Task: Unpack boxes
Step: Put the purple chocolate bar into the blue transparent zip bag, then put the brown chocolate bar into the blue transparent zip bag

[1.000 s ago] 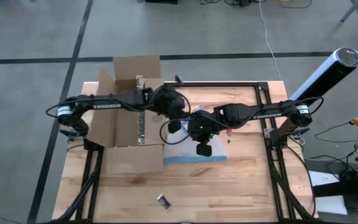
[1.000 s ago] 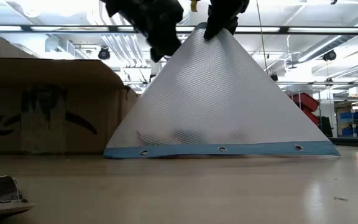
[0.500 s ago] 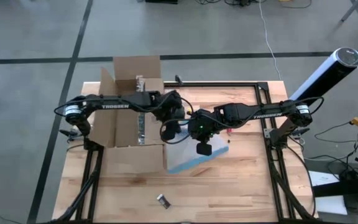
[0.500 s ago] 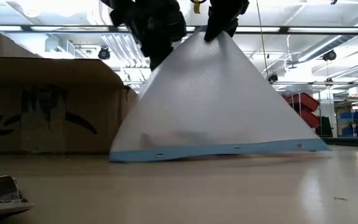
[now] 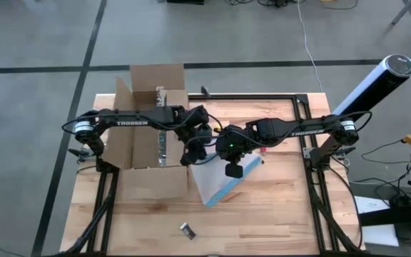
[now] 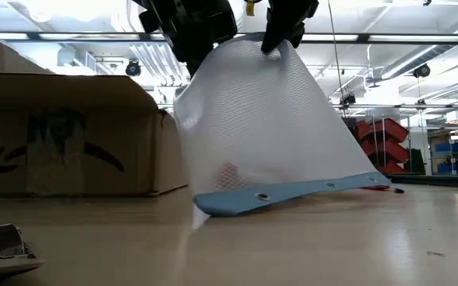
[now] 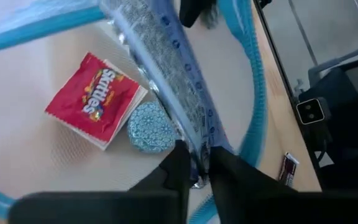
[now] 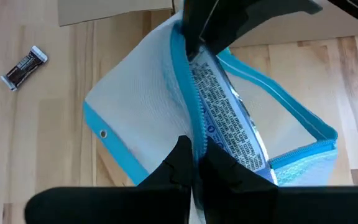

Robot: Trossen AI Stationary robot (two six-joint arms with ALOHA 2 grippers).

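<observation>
Two hands worked at one pouch: the right hand (image 5: 232, 170) was clamped on the zipped top edge of a clear mesh plastic pouch with blue edging (image 5: 220, 184), and the left hand held a silver-and-blue packet at its open mouth. The pouch hung from the right hand over the middle of the wooden surface (image 5: 277, 221), its blue grommeted bottom hem (image 6: 293, 193) running diagonally away from the front edge along the surface. The brown corrugated cardboard box (image 5: 145, 135), flaps open, sat at the surface's left side, just beside the left hand and on its arm's side, so the left arm was clearly nearer to it; the right hand was farther, with the pouch in between. The pouch's long axis ran roughly from the box toward the right arm. Inside, seen through the left wrist view, lay a red Skittles candy packet (image 7: 96, 98) and a small round blue patterned tin (image 7: 151, 127), touching each other. A small dark wrapped candy bar (image 5: 187, 229) lay on the surface near the front edge, well apart from both hands. My read: the pouch was already out of the box, and the next move hinged on the packet in the left hand at that mouth.
</observation>
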